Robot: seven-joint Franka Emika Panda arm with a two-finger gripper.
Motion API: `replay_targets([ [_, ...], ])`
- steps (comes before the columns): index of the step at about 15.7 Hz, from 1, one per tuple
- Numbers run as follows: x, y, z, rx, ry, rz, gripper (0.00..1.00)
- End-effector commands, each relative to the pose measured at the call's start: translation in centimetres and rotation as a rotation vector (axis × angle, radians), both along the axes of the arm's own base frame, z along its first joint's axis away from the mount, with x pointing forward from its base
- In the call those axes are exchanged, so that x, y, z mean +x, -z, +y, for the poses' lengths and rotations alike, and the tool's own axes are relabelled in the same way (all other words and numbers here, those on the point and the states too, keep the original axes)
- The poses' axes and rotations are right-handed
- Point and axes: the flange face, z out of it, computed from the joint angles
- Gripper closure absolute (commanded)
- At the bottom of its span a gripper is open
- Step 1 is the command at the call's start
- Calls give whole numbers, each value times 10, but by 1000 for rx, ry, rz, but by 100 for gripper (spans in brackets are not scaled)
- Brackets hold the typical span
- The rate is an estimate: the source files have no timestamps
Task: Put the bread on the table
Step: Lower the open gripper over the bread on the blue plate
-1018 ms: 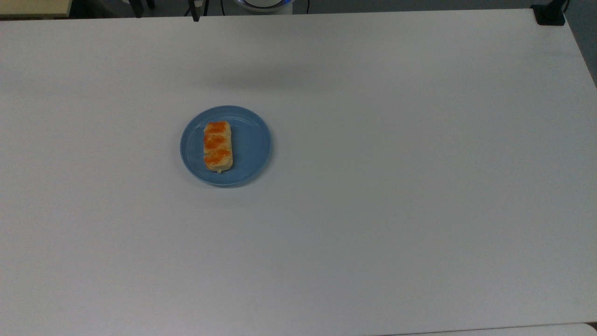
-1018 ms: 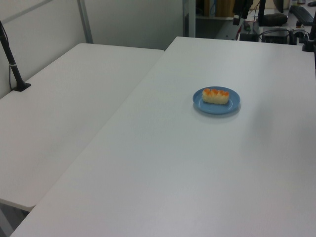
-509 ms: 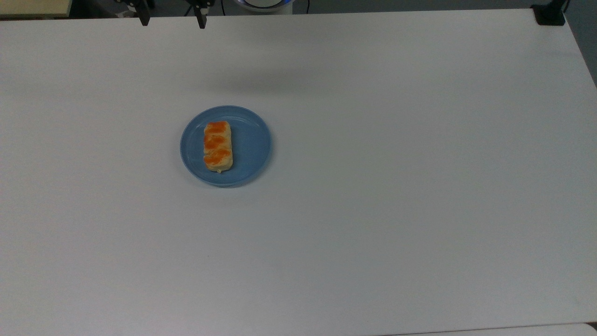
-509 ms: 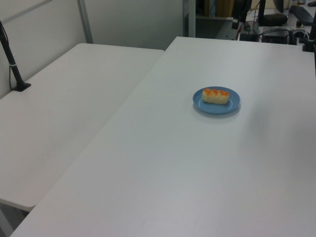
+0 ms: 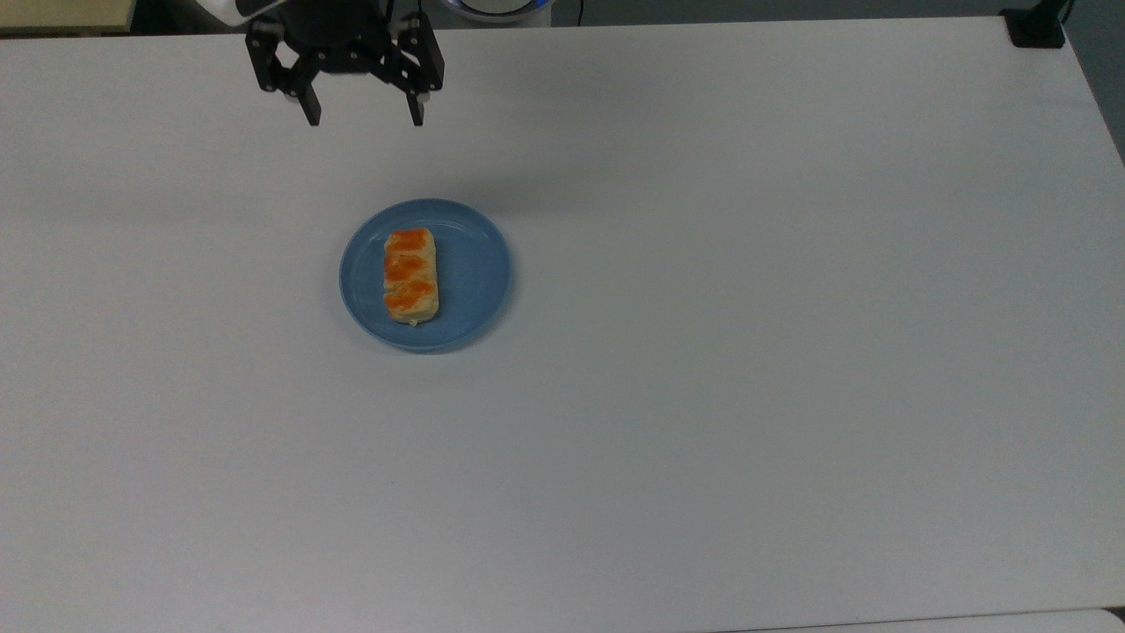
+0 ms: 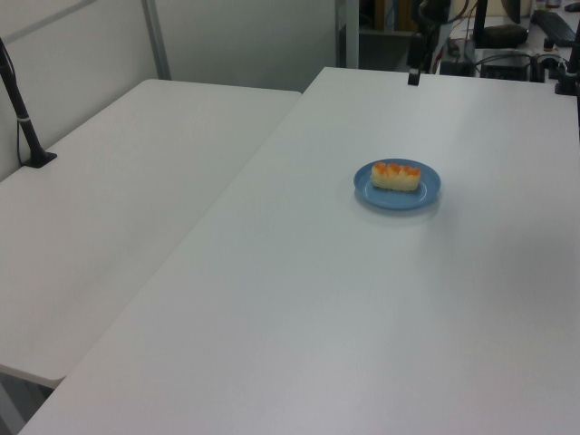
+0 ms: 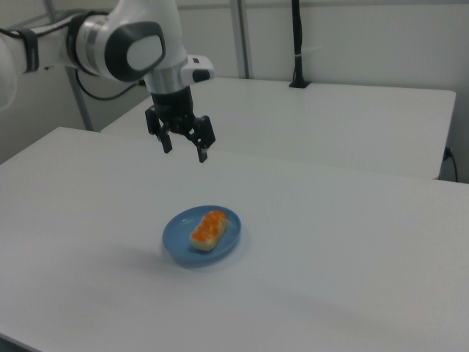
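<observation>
White worktop (image 5: 747, 352) seen from 3 cams; landmark = round blue plate (image 5: 475, 272), approx. mid-worktop.

Top view, left to right: black two-finger tool (image 5: 362, 114) hangs above the worktop's far edge, up-left of the plate w/ bare white surface between them. Its fingers are spread wide apart, nothing between them, tips pointing toward the plate. Bread (image 5: 410, 275) lies flat on the plate's left half, long axis running away from the cam, 3 orange patches on top. It's not on the worktop itself. Soft shadow on the worktop just beyond the plate. Black clamp base (image 5: 1037, 31) sits at the far-right corner, well apart from the plate.

Left view, left to right: second white table (image 6: 127, 208) butts against the worktop (image 6: 362, 317), left of the plate, carrying a black post (image 6: 23, 113) at its far-left edge. Plate (image 6: 428, 193) w/ bread (image 6: 395, 176) sits right of centre. One dark tool finger (image 6: 413, 70) hangs beyond the plate, over the worktop's far edge.

Right view, left to right: white robot arm (image 7: 124, 48) reaches in from upper left, tool (image 7: 183, 150) pointing down, fingers parted & empty, raised well above the worktop (image 7: 352, 264), up-left of the plate. Plate (image 7: 176, 242) holds the bread (image 7: 208, 229), lying diagonally. Black pole (image 7: 297, 44) stands on the rear table, far behind the plate.
</observation>
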Motion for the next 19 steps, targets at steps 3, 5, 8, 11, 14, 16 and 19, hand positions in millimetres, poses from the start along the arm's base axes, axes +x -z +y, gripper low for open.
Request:
replay_targets([
  [3,2,76,24,-70,-69,-60,0],
  [5,7,102,27,-93,-91,-43,0],
  [8,16,137,31,-92,-104,-8,0],
  [11,24,168,34,-102,-123,15,0],
  [14,28,190,36,-142,-159,32,0],
  [16,29,200,36,-142,-161,46,0],
  [19,30,206,44,-140,-176,54,23],
])
